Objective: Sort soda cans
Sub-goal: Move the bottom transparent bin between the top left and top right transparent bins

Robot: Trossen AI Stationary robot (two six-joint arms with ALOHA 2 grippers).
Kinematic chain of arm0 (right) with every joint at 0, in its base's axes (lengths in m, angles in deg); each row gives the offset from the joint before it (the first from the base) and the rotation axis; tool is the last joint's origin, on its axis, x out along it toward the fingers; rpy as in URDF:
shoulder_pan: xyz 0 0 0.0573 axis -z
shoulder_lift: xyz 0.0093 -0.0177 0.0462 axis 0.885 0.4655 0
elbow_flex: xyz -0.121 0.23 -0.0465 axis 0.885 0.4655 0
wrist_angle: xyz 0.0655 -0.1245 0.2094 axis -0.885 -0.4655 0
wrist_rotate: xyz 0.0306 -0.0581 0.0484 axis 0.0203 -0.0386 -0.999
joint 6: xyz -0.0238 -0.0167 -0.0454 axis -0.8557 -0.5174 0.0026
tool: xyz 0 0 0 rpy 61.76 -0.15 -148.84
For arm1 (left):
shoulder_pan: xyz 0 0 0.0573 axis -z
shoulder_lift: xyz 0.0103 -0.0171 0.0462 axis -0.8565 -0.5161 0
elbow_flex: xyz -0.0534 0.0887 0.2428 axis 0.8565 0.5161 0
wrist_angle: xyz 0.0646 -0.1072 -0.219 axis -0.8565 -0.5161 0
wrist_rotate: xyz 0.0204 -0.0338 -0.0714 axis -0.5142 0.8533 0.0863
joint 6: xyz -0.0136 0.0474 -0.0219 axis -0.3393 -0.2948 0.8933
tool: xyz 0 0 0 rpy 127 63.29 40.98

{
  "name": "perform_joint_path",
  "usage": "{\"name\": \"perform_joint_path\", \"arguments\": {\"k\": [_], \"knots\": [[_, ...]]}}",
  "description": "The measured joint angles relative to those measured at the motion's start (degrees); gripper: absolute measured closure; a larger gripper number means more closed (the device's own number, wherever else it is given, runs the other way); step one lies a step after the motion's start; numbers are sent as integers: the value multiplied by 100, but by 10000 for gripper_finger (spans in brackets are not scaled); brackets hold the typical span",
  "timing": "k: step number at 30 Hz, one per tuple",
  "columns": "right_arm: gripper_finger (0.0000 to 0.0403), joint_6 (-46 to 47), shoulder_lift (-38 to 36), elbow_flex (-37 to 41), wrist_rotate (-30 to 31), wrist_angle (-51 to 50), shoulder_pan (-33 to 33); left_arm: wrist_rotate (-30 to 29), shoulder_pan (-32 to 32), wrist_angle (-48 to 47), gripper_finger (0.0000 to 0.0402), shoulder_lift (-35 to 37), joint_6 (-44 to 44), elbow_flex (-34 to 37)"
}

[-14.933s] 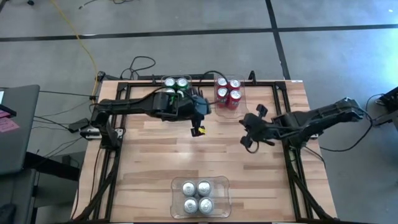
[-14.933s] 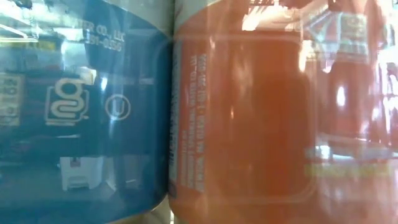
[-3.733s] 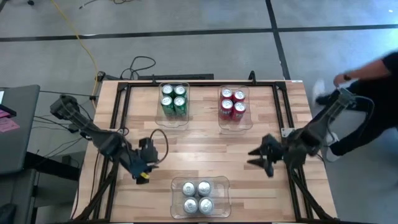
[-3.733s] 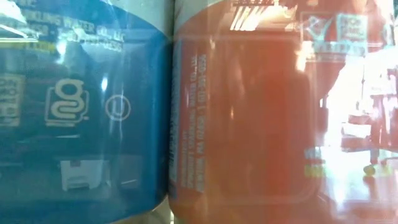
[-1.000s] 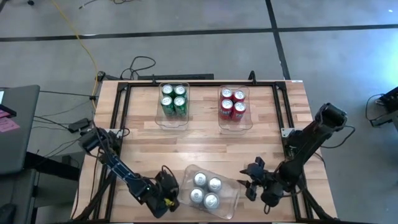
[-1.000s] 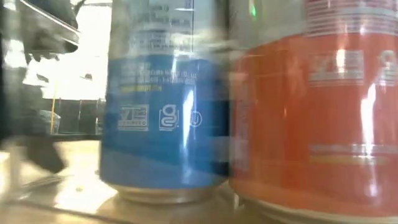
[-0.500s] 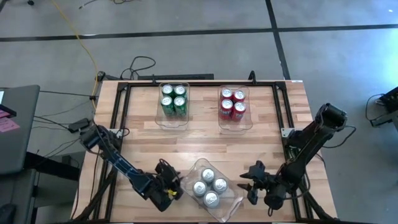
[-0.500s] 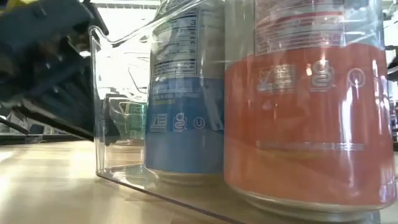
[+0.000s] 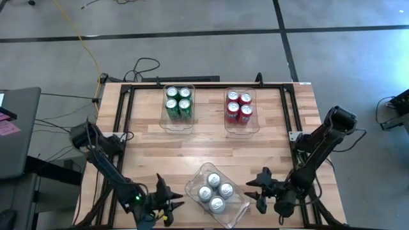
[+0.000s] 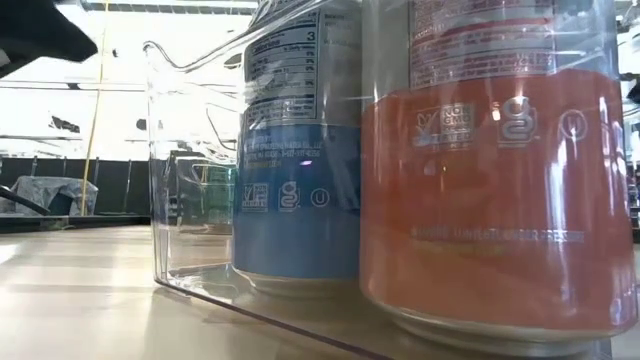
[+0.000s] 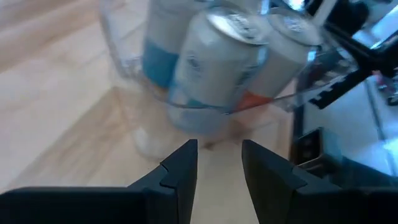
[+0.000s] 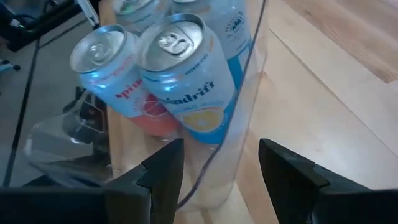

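1. The four silver cans (image 9: 215,189) stand packed together in a clear bin (image 9: 236,213) at the table's near edge; the bin sits skewed, turned at an angle to the table's sides; it lies between the two grippers.
2. The left gripper (image 9: 167,203) is just beside the bin's left side, apart from it; its fingers (image 11: 180,176) stand slightly parted and hold nothing; the cans show straight ahead of them in the left wrist view.
3. The right gripper (image 9: 258,190) is just beside the bin's right side; its fingers (image 12: 163,174) stand parted wider, empty; whether they touch the bin wall cannot be told.
4. At the far edge, four green cans (image 9: 178,101) fill one clear bin (image 9: 177,125); four red cans (image 9: 239,105) fill a second bin (image 9: 241,128) to its right; both sit square on the wooden table (image 9: 204,150).
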Motion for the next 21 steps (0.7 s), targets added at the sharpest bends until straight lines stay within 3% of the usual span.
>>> {"name": "perform_joint_path", "arguments": {"k": [4,10,21], "knots": [[177,172,2,0,-63,-59,-68,23,-7,488,278,-330,-210,0],[177,361,2,0,-93,97,-162,67,-204,474,278,-665,-17,0],[177,374,2,0,-113,242,-325,35,-983,439,278,-693,-517,1]]}}
